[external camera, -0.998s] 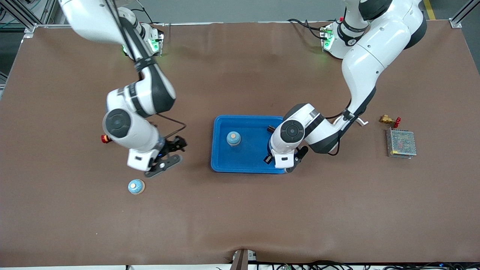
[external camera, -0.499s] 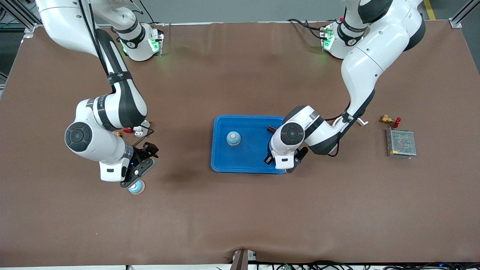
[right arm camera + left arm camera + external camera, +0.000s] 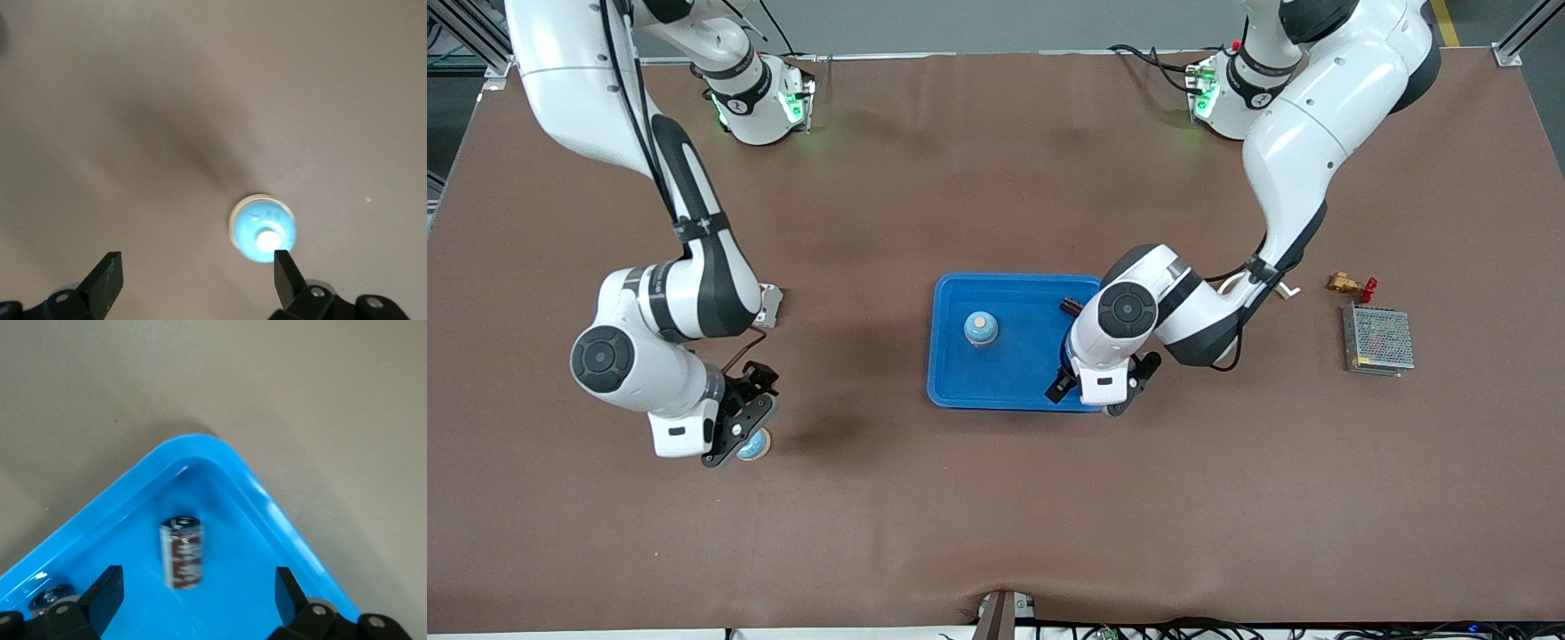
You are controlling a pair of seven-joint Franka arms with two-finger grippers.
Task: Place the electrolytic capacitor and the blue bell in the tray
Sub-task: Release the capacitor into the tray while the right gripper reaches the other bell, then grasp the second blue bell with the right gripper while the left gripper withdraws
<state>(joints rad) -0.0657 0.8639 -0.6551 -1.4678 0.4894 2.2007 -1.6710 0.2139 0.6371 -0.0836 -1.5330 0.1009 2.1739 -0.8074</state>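
The bright blue tray (image 3: 1009, 391) lies mid-table. One blue bell (image 3: 980, 328) stands upright inside it. My left gripper (image 3: 1100, 396) hangs open over the tray corner nearest the front camera at the left arm's end. In the left wrist view the dark brown electrolytic capacitor (image 3: 182, 552) lies on the tray (image 3: 267, 513) floor in that corner, free of my open left gripper (image 3: 197, 580). Another blue bell (image 3: 756, 445) stands on the table toward the right arm's end. My right gripper (image 3: 736, 436) hovers open over it; the blue bell (image 3: 263, 230) sits by one fingertip (image 3: 283, 267).
A metal mesh box (image 3: 1377, 340) and a brass fitting with a red part (image 3: 1350, 285) lie toward the left arm's end. A small dark object (image 3: 1068, 308) shows in the tray beside the left arm. A small white part (image 3: 770, 303) lies near the right forearm.
My left gripper has opened, and the capacitor now lies loose in the tray. The right arm has swung toward its end of the table and come over the bell there.
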